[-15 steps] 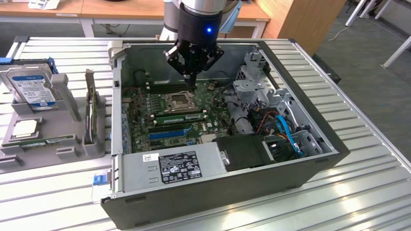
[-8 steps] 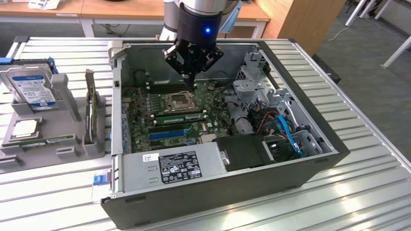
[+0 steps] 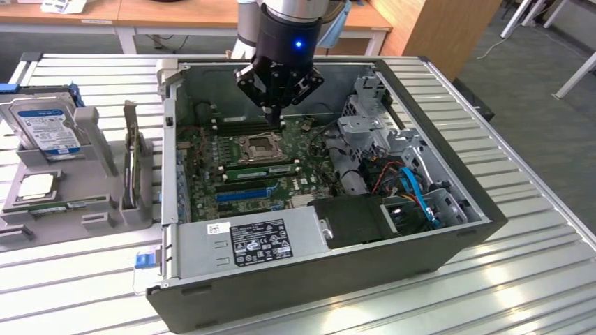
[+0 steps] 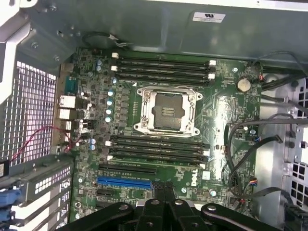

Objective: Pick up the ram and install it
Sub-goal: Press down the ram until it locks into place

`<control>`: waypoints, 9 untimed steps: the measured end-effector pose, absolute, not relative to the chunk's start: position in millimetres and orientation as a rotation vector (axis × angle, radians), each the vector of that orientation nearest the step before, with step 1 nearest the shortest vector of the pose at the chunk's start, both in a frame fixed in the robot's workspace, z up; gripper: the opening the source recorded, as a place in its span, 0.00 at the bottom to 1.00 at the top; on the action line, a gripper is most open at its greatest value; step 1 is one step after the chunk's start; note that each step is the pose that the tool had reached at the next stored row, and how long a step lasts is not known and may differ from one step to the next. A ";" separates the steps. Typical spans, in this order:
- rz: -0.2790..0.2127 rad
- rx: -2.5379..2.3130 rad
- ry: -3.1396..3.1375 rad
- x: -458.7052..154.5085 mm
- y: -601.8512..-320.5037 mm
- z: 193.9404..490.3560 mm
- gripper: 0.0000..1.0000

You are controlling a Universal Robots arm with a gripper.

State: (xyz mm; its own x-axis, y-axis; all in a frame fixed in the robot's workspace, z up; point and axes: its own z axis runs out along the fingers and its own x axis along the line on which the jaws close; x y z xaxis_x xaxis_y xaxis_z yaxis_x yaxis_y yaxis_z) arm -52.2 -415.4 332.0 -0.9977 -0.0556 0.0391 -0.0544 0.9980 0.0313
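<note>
The computer case lies on its side on the desk with the side panel off, so the motherboard faces upward and can be reached from above. This placement makes sense for the task, because the memory slots are then open to a vertical approach. In the wrist view two groups of long dark slots show, one on each side of the empty processor socket, and the group nearer the blue slot already holds a green memory stick as far as I can judge.

At the exterior view's left, a grey holder stands on the desk beside the case and keeps the spare parts ready. The hard drive with its blue label leans there, and the square processor chip lies flat below it. The ram seems to be the narrow green stick lying along the near edge of this holder (it is small here, so I say this with some caution). It is well apart from the arm and is not held.

The arm comes down from above, with the wrist pointing straight downward. The end effector hangs inside the case opening, above the far part of the motherboard near the upper slot group. Its fingers are pressed together and nothing is pinched between them.
</note>
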 end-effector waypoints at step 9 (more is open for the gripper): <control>-0.048 0.029 -3.101 -52.1 -415.4 332.0 0.10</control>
